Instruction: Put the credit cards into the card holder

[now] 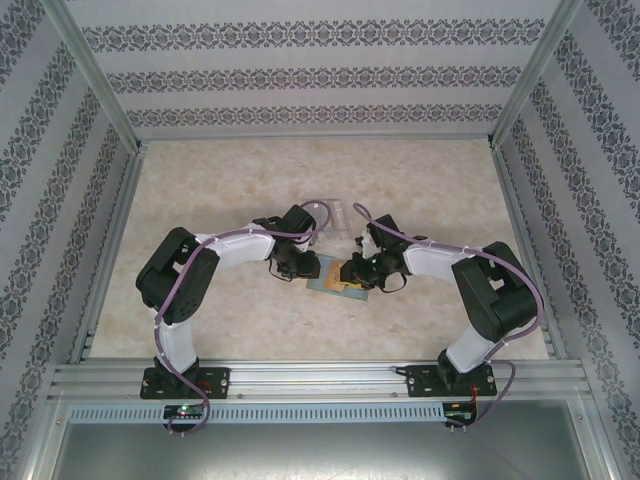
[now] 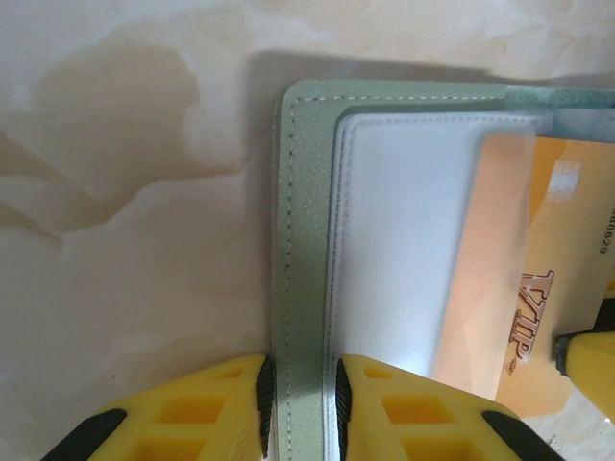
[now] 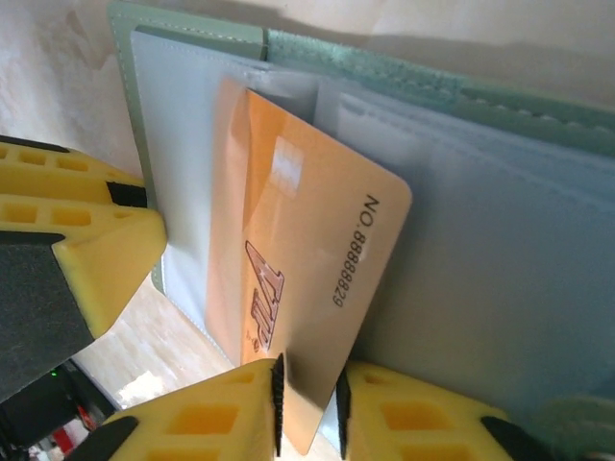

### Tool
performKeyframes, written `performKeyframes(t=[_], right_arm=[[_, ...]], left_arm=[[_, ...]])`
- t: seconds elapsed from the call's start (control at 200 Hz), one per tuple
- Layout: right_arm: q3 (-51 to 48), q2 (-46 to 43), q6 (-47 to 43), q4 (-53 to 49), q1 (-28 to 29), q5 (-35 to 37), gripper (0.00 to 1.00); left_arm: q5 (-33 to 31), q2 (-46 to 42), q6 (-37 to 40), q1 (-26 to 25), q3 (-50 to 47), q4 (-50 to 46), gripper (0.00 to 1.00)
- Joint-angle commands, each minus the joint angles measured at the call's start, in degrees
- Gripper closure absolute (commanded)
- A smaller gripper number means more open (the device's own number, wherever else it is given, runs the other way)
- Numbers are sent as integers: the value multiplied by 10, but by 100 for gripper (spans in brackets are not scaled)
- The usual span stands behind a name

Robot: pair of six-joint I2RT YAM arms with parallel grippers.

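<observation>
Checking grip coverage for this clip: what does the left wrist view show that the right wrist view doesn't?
Left wrist: the left gripper part open over the card holder's stitched green cover edge. Right wrist: the right gripper pinching the orange card, its printed number readable. Both: that card partly tucked under a clear sleeve.

Glossy plastic card (image 3: 317, 240); grained, perhaps leather holder (image 2: 306, 240).

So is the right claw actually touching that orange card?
Touching. The right wrist view shows the orange card with its lower edge pinched between the right gripper fingers.
</observation>
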Motion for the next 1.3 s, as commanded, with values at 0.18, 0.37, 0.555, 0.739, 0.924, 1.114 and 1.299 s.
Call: performKeyframes(t=[0.18,0.37,0.555,0.739,0.924,1.114,1.299], right_arm=[[32,17,-22,-16,15,27,89],[40,37,-31,-13,17,27,94],[55,56,-27,-9,23,15,95],[68,65,-27,-8,26,10,93],[57,36,-29,-18,19,11,78],[41,1,-37,-27,11,23,81],[40,28,-26,-4,19,22,89]], left_arm=[[8,15,-9,3,-7,24,73],[10,14,-9,3,-6,27,73],[11,16,-10,3,-4,26,73],[9,16,-13,3,-3,28,71],[0,9,-16,7,-7,27,68],[2,11,-16,10,-6,27,68],[9,14,-17,10,-5,31,69]])
